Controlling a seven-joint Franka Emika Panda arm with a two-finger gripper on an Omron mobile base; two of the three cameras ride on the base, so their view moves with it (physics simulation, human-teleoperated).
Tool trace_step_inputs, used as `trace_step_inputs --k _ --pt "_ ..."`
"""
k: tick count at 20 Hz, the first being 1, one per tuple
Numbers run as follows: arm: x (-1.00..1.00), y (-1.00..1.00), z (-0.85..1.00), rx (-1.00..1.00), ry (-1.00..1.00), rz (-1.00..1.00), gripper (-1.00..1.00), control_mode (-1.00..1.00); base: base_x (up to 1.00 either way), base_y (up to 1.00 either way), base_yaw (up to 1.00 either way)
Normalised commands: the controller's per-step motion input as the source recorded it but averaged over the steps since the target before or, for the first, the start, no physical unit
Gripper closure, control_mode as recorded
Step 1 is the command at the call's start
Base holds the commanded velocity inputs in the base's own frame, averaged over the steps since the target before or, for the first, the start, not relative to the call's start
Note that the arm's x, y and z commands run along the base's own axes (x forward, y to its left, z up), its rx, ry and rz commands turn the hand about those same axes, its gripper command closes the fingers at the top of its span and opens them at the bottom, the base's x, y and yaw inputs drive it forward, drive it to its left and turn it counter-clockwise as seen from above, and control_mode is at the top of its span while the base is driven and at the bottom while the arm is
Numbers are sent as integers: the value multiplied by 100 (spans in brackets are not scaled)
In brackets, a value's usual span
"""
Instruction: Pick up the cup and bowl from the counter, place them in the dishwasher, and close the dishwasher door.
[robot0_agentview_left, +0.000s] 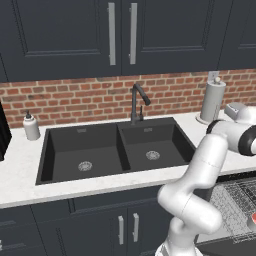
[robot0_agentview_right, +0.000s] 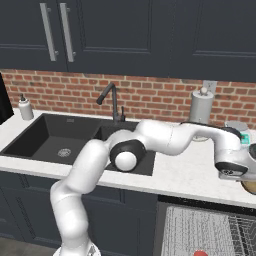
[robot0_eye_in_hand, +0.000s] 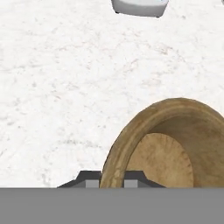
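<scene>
The gripper (robot0_eye_in_hand: 112, 179) is down at the counter (robot0_eye_in_hand: 65, 87), and its two dark fingertips (robot0_eye_in_hand: 89, 178) sit either side of the near rim of the bowl (robot0_eye_in_hand: 170, 144), one outside the wall and one just inside. The jaws are drawn in narrow with that rim between them, so it looks clamped on the bowl's edge. Seen through the hand camera, the bowl spreads up and to the right from the fingertips, its hollow open to the camera.

The bowl is a tan, wood-coloured thing with a thick rounded lip, a mottled grain and a flat round bottom ringed by fine ridges. From the right side of the base, a sliver of it (robot0_agentview_right: 250, 187) peeps out under the robot's wrist at the far right of the counter (robot0_agentview_right: 190, 175), near the front edge and just above the open dishwasher (robot0_agentview_right: 200, 230). The grey wire rack (robot0_agentview_right: 192, 227) is out, and something small and red (robot0_agentview_right: 200, 254) lies in it.

Behind the arm stand a paper towel roll (robot0_agentview_right: 201, 107) by the brick wall and, far left, a soap bottle (robot0_agentview_right: 25, 108) beside the black double sink (robot0_agentview_right: 55, 135) with its dark tap (robot0_agentview_right: 112, 102).

I can read no writing or labels anywhere.
</scene>
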Motion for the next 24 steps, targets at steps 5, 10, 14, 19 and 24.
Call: trace_step_inputs --k 5,10,14,19,24 --pt "-100 2 -4 3 0 -5 100 -100 0 0 0" --pt "-100 0 -3 6 0 0 100 -100 0 0 0" --pt "-100 0 -6 8 0 0 100 -100 0 0 0" --pt "-100 -2 -38 7 -2 0 100 -100 0 0 0" --pt "-80 -2 -49 7 -7 4 100 -100 0 0 0"
